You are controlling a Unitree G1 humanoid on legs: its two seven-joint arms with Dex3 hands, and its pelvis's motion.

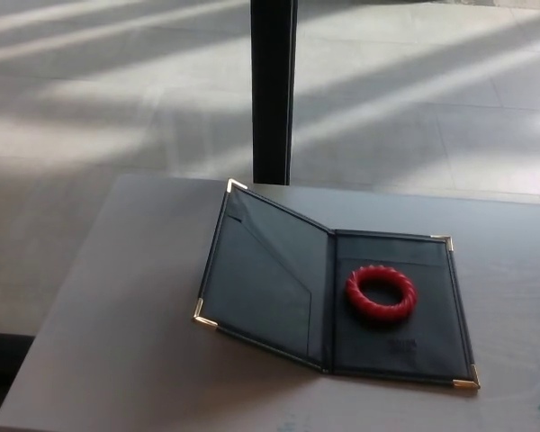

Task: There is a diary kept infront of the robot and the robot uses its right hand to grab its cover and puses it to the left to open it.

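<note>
The dark diary (279,288) with gold corner caps lies open on the grey table (126,342). Its cover, the left half (261,270), stands tilted up from the table, not lying flat. The right half lies flat, and a red twisted ring (381,292) rests on it. Neither of my hands shows in the head view.
A black vertical post (272,90) rises just behind the table's far edge, close to the diary's raised corner. Beyond it is tiled floor with bands of sunlight. The table's left edge runs diagonally at the lower left.
</note>
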